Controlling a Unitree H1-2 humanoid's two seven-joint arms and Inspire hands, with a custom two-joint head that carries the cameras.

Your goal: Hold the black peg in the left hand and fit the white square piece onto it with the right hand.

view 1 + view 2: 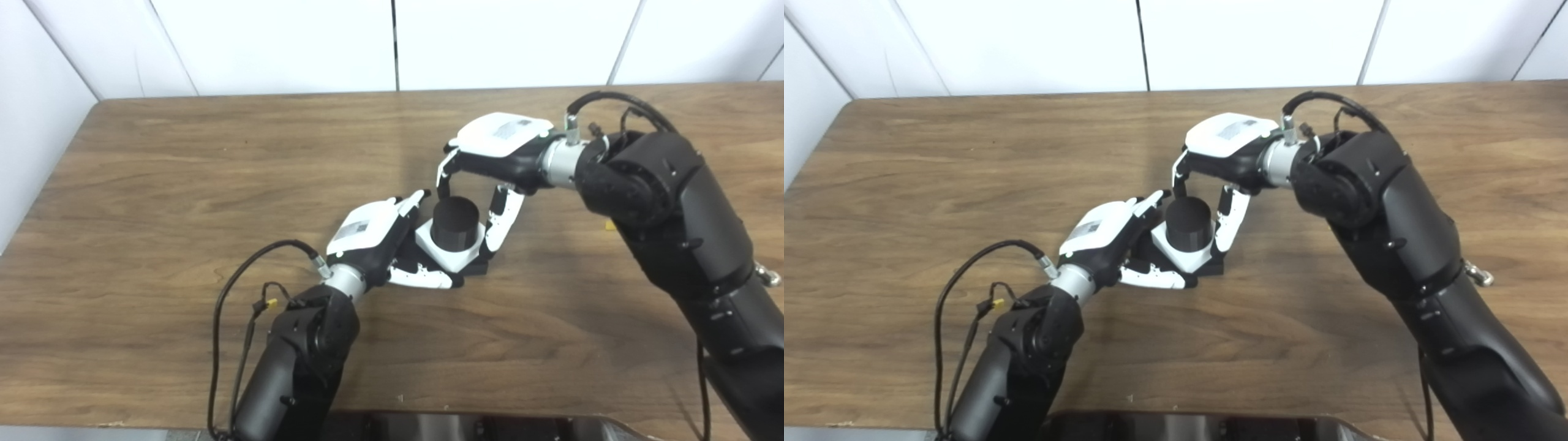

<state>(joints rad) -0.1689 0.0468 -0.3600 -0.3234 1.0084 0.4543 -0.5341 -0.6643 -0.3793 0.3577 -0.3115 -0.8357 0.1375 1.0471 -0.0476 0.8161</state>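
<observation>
The black peg [455,222] stands upright near the table's middle, and its dark base [481,268] shows at the lower right. The white square piece [448,256] sits around the peg, low down near the base. My left hand [392,242] rests open against the peg's base from the left, a finger along the front edge. My right hand [490,159] arches over the peg from the right. One of its fingers [503,222] lies against the white piece's right edge. The others curl down behind the peg, where their contact is hidden.
The wooden table [184,202] stretches wide to the left and front. A small yellow scrap [610,225] lies beside my right forearm. White walls close in at the back and left. A dark ledge [490,425] shows at the near edge.
</observation>
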